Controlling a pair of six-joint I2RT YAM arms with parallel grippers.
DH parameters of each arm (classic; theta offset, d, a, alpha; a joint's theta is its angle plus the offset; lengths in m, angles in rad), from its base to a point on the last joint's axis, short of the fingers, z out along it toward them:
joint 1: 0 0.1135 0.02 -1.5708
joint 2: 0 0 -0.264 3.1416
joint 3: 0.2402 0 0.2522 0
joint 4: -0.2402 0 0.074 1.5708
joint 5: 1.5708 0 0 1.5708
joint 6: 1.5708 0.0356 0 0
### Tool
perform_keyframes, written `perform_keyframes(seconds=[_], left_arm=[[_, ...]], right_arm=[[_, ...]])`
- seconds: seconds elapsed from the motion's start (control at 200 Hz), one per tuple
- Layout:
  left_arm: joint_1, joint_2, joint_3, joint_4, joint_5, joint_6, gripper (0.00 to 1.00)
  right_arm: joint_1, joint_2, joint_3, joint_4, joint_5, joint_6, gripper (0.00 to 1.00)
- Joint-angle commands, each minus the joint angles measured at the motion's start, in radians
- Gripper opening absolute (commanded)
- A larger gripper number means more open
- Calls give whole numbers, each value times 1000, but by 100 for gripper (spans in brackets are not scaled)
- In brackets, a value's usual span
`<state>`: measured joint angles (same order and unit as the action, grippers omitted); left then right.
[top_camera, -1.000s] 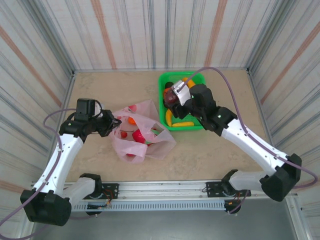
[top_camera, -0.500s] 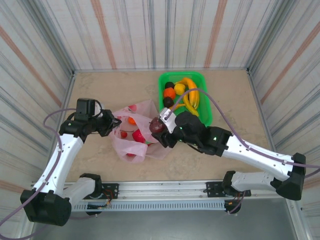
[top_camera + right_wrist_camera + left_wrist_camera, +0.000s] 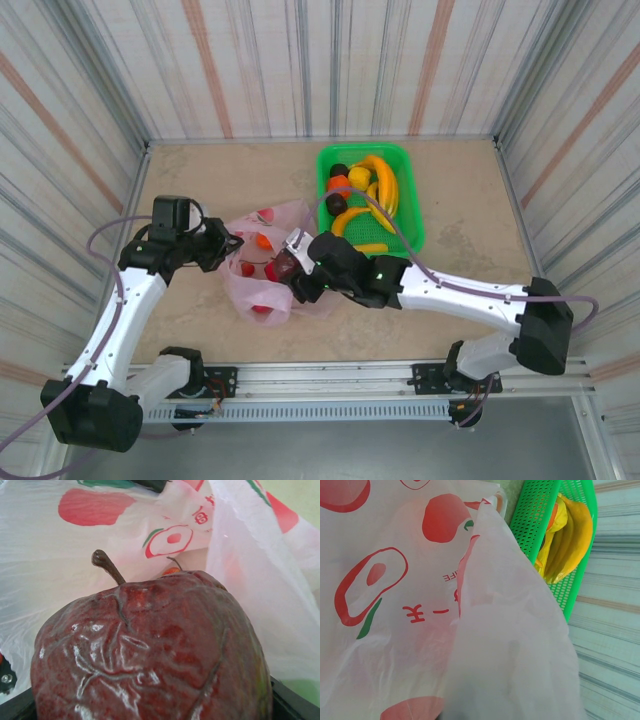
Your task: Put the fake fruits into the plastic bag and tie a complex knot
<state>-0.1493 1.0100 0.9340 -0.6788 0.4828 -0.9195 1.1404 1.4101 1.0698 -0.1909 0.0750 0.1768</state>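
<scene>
I have the apple over the bag.
My right fingers (image 3: pixel 295 705) are clamped on a dark red apple (image 3: pixel 150 650) above the open plastic bag (image 3: pixel 250 288). My left fingers (image 3: pixel 225 245) are closed together on the bag's left edge. The bananas (image 3: pixel 382 190) lie in the green basket (image 3: pixel 412 215).

Thin translucent pink film on plastic bag (image 3: pixel 395 605): crinkled, soft sheen, red printed motifs. High gloss on dark red fruit (image 3: pixel 150 655): plastic look, skin creased and ridged; stem (image 3: pixel 107 565) brown, duller. Green plastic basket (image 3: pixel 540 515): perforated mesh, semi-gloss. Yellow bananas (image 3: pixel 572 535): smooth, satin plastic. Beige table (image 3: pixel 230 170): stone-patterned, matt. White arm housings (image 3: pixel 120 310): smooth, slight gloss. Striped walls (image 3: pixel 300 60): ribbed sheet.
</scene>
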Motion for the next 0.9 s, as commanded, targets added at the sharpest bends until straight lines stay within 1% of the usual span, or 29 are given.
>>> perform_keyframes(seconds=[0.0,0.135,0.265,0.471,0.761,0.897], left_arm=[[10,-7,-6,12,19,7,0],[10,-7,-7,15,23,7,0],[10,-8,-8,18,22,7,0],[10,-5,-6,22,16,4,0],[10,0,1,25,23,-2,0],[10,1,3,24,23,-4,0]], right_arm=[[14,49,51,79,-27,31,58],[18,127,78,140,-50,43,58],[18,203,93,203,-34,50,58],[14,302,101,316,-47,55,58],[-23,399,126,353,-75,99,59],[-47,436,132,380,-120,143,59]])
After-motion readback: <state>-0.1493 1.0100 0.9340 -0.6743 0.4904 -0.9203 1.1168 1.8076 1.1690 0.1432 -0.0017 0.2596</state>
